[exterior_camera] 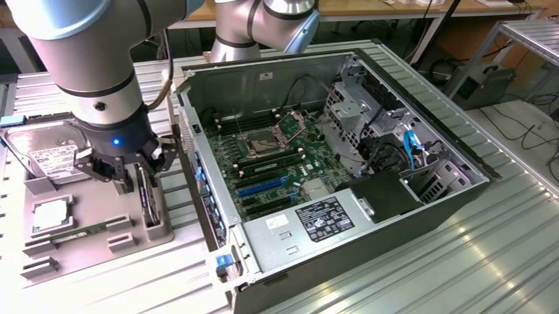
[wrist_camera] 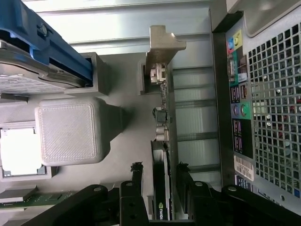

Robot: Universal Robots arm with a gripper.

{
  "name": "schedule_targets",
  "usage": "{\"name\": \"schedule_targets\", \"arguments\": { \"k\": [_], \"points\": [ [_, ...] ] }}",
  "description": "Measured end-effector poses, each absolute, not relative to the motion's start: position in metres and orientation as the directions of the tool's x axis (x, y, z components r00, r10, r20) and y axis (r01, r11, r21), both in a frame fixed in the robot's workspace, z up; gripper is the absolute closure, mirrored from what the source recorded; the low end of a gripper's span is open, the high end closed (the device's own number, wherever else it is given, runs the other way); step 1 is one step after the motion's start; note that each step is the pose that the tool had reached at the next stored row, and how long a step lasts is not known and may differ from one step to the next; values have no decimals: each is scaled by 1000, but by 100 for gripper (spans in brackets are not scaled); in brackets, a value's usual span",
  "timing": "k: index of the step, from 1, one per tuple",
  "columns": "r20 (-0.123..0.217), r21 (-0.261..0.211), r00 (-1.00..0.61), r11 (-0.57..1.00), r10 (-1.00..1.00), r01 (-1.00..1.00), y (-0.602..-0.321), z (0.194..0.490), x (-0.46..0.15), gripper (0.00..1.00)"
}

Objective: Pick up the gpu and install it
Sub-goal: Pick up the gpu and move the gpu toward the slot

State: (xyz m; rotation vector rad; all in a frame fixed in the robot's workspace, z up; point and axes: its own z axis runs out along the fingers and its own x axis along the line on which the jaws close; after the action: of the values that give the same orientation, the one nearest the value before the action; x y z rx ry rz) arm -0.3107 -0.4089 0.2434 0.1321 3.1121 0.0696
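At the exterior view's left, gripper (exterior_camera: 140,185) jaws open astride the upright gpu (exterior_camera: 146,204), in grey holder tray (exterior_camera: 83,254), beside computer case (exterior_camera: 288,278)

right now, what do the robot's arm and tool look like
The arm is made of thick silver-grey cylindrical segments, with a black band near the wrist and rounded light-blue joint caps higher up. A small blue light glows on the black wrist section. The tool is black, with two slim fingers carried on bolted linkage bars.
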Motion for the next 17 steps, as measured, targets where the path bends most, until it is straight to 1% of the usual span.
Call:
{"name": "schedule_targets", "arguments": {
  "k": [8,9,10,11,14,17],
  "points": [
    [-24,47,-996,995,91,90,-408,243,-311,59],
    [-24,47,-996,995,91,90,-408,243,-311,67],
    [-24,47,-996,995,91,90,-408,243,-311,68],
    [-24,47,-996,995,91,90,-408,243,-311,73],
    [-24,47,-997,996,79,78,-408,243,-311,73],
    [-24,47,-999,999,25,24,-408,243,-311,73]
  ]
}}
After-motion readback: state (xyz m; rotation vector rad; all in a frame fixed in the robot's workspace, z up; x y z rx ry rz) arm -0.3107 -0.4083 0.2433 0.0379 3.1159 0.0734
